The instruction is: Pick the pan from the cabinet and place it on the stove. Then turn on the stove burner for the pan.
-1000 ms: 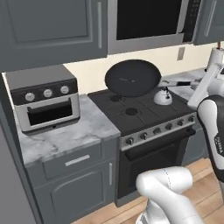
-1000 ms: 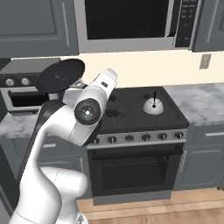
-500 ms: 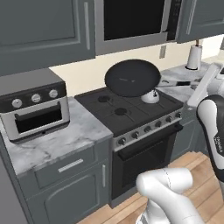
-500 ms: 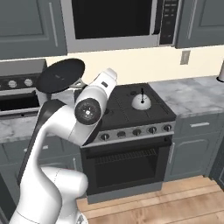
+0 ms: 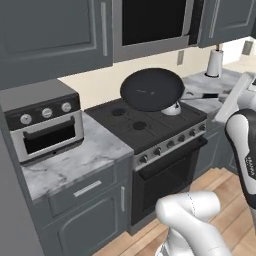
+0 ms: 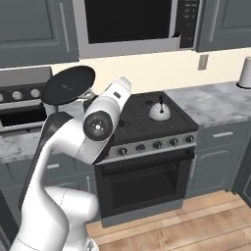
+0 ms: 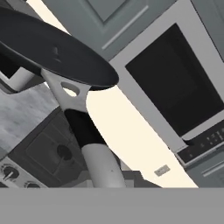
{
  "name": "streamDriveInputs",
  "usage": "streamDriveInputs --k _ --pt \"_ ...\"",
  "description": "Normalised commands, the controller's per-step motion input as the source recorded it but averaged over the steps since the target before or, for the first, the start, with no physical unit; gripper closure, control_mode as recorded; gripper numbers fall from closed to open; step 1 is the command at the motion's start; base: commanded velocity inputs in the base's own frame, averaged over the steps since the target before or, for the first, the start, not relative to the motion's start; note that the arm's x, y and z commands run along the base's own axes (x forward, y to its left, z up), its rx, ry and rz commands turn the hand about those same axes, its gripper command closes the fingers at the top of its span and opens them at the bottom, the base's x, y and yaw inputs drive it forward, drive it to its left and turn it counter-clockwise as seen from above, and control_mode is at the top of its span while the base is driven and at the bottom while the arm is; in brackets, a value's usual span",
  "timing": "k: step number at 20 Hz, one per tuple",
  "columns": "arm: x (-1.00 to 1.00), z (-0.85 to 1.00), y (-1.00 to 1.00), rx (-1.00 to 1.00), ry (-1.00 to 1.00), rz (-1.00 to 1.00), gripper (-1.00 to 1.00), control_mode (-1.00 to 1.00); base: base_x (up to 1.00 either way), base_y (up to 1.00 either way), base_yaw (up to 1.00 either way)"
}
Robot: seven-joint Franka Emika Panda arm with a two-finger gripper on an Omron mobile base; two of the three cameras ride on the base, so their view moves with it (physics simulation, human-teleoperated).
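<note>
**Pan held aloft in front of the stove**

The pincer [image 5: 220,96] grips the slim handle of the pan [image 5: 152,89], its fingers hidden behind the handle from where I stand, so how wide they sit I cannot tell; the pan hangs from it clear of everything. The pan is in the air in front of the stove [image 5: 145,129] and toaster oven, tilted so its dark round inside faces up and out toward the room. Its long axis runs roughly level along the wall, the round end toward the toaster oven [image 5: 42,120] and the handle toward the marble worktop [image 5: 200,92] on the far side. In the hand view the handle runs from the bottom edge up to the dark disc. A small silver kettle [image 6: 159,111] stands on the cooktop. The microwave [image 6: 130,22] hangs above.
</note>
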Motion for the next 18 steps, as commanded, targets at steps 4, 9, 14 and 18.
streamDriveInputs --k 4,9,14,18 --pt "0.0 0.0 0.0 0.0 0.0 0.0 1.0 1.0 0.16 0.55 -0.1" --pt "0.0 0.0 0.0 0.0 0.0 0.0 1.0 1.0 0.2 0.5 -0.07" --pt "0.0 0.0 0.0 0.0 0.0 0.0 1.0 1.0 0.39 0.01 -0.02" --pt "0.0 0.0 0.0 0.0 0.0 0.0 1.0 1.0 0.16 0.0 -0.03"
